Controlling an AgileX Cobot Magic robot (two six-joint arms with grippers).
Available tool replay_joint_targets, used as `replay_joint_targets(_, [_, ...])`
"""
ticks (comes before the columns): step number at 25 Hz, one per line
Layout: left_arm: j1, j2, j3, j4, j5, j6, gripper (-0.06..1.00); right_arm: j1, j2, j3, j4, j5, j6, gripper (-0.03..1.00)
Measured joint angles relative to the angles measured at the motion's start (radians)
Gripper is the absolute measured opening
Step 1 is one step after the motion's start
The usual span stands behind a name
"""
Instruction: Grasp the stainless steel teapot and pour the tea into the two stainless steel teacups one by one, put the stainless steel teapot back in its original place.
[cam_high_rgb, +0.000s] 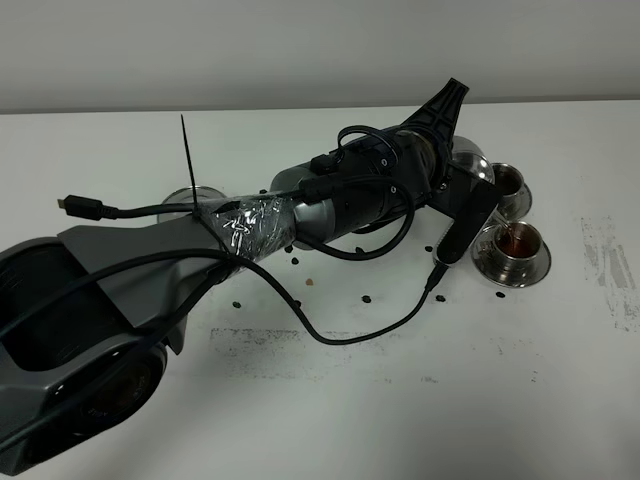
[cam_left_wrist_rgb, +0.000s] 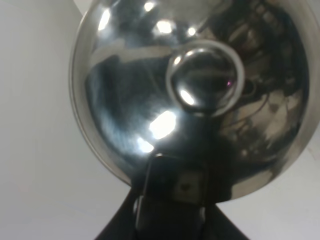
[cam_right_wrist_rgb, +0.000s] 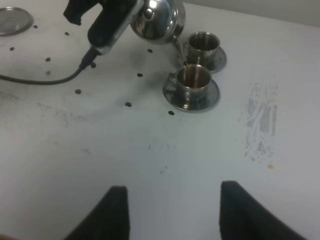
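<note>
The stainless steel teapot (cam_high_rgb: 474, 162) (cam_left_wrist_rgb: 150, 115) (cam_right_wrist_rgb: 157, 20) is held aloft at the right of the white table (cam_high_rgb: 400, 400) and tipped spout-down over the nearer teacup (cam_high_rgb: 512, 243) (cam_right_wrist_rgb: 192, 80). A thin brown stream (cam_right_wrist_rgb: 183, 61) runs from the spout into this cup, which shows dark tea inside. The farther teacup (cam_high_rgb: 508, 182) (cam_right_wrist_rgb: 202, 42) stands just behind it, close beside the pot's body; whether it holds tea cannot be told. Each cup sits on its own round steel saucer, and the two saucers are almost touching. The left gripper (cam_left_wrist_rgb: 172, 192) is clamped on the teapot, whose domed lid and round knob (cam_left_wrist_rgb: 205, 80) fill the left wrist view. The left arm reaches across the middle of the table from the lower left, trailing a black cable (cam_high_rgb: 330, 335). The right gripper (cam_right_wrist_rgb: 180, 212) hangs high over bare table, well apart from the cups, with its jaws spread wide and nothing between them. A round steel disc (cam_high_rgb: 190, 197) (cam_right_wrist_rgb: 12, 20) lies at the left, partly hidden by the arm. Small black specks (cam_high_rgb: 366, 299) are scattered over the middle of the table.
</note>
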Motion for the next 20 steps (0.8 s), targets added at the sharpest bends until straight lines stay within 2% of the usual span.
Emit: replay_joint_targets(20, [-0.003,0.0,0.0,0.029,-0.011,0.019,0.16,0.0,0.0,0.0,0.0,0.0,-0.001,0.4])
